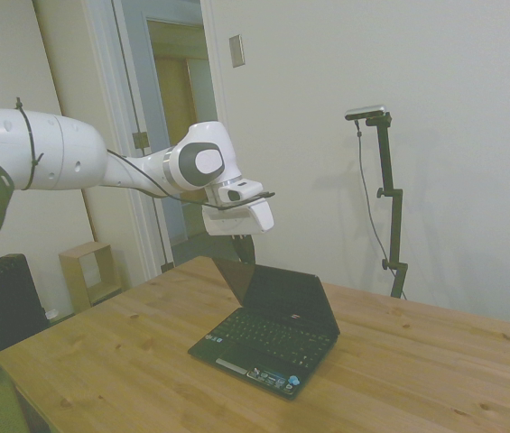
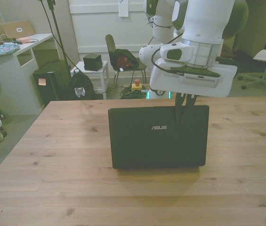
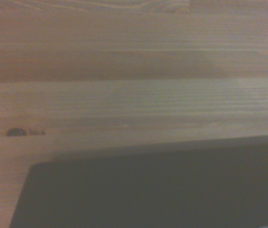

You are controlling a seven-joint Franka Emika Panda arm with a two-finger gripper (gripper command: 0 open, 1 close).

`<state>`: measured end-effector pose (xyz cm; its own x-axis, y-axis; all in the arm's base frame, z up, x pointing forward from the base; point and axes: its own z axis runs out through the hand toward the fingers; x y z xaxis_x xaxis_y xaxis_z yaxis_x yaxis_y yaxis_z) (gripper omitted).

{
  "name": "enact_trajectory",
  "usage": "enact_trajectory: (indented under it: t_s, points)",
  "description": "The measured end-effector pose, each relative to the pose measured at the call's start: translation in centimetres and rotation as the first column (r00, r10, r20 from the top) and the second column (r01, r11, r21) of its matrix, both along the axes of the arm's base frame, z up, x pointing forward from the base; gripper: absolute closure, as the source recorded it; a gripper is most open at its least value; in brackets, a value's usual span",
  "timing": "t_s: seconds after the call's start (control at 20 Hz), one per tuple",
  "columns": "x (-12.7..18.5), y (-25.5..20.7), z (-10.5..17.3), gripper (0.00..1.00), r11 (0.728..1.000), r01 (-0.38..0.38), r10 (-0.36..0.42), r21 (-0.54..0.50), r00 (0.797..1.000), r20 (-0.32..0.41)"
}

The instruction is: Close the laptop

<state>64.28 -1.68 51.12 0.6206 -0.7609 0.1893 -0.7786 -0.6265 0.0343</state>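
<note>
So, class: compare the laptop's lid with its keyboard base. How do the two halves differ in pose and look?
The glossy black lid stands raised, leaning a little forward over the keys; the black keyboard base lies flat on the wooden table. The lid's back is plain, with only a small ASUS logo; the base carries keys and blue stickers. The white arm's tool sits at the lid's top edge, not the base. Both are black and joined at the hinge.

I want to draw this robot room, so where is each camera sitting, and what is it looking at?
Side view: stands off one side of the table, sees the open laptop's keyboard and the white arm reaching in with its hand.
Front view: sits across the table, sees the laptop's lid back and the hand at its top edge.
Wrist view: on the wrist, looks down at wood and blurry black laptop; no arm shows.
All three share the laptop.
</note>
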Motion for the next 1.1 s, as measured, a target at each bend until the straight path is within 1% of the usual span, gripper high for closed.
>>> enact_trajectory:
  t_s: [0.35,0.7,0.8,0.95,1.1]
  points:
    - [-6.5,-1.9,-2.4,1.0,1.0,0.03,-0.03,-0.004,1.0,-0.001]
    - [-13.5,-5.0,-6.6,1.0,0.997,0.07,-0.071,0.021,0.997,0.012]
    - [-14.5,-6.3,-7.6,1.0,0.996,0.086,-0.087,0.025,0.996,0.017]
    - [-14.8,-8.4,-9.2,1.0,0.995,0.1,-0.101,0.031,0.995,0.024]
    - [-14.7,-9.0,-9.2,1.0,0.997,0.071,-0.072,0.034,0.997,0.019]
